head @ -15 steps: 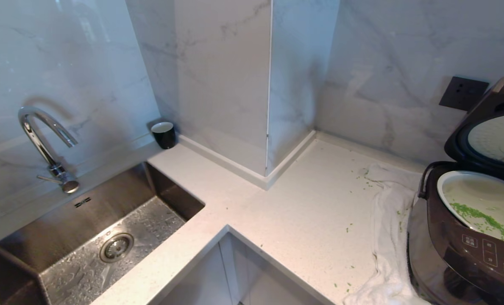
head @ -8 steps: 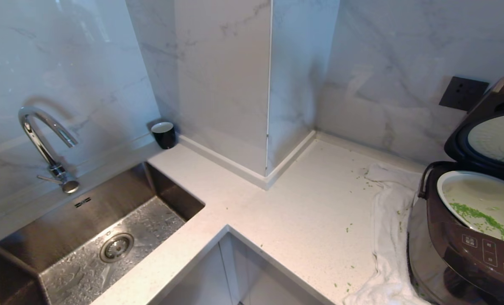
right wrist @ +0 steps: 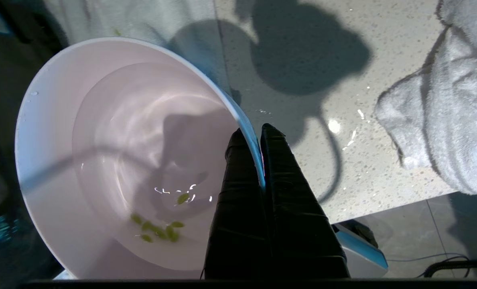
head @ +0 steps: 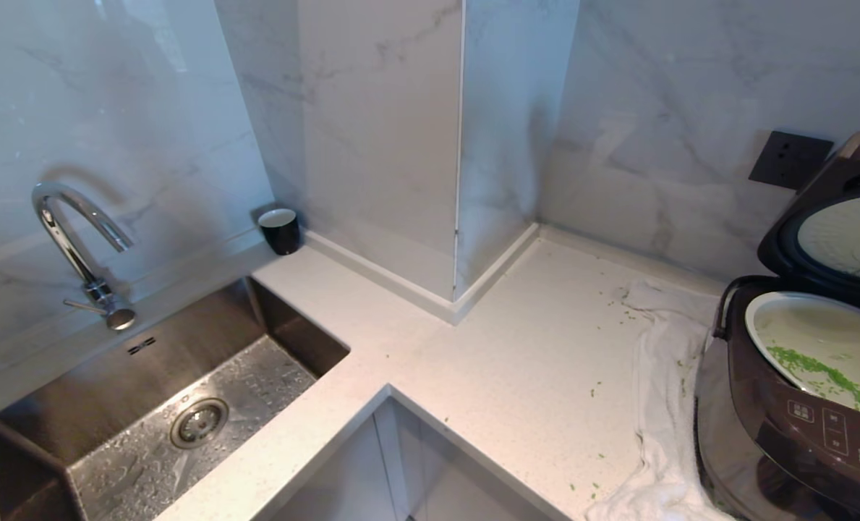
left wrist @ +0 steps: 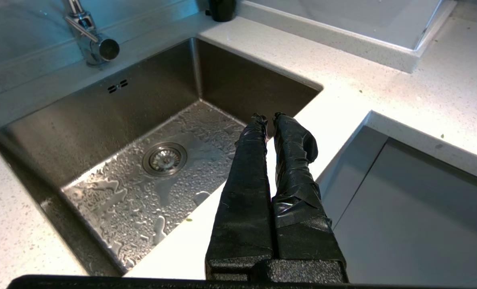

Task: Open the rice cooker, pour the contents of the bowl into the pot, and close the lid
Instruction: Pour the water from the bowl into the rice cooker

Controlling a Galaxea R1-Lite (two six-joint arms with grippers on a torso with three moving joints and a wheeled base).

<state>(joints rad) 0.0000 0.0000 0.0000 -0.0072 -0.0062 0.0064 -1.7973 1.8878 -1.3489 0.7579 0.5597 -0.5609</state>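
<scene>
Wet steel sink (head: 147,405), tap (head: 75,239) — black cup (head: 280,230), white towel (head: 661,405).

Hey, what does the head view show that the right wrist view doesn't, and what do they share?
Only the head view shows the rice cooker with its lid raised, green bits lying in the pot, plus the sink, faucet and black cup. Only the right wrist view shows the right gripper shut on the bowl rim, a few bits left inside. Both show the white towel and the countertop.
</scene>
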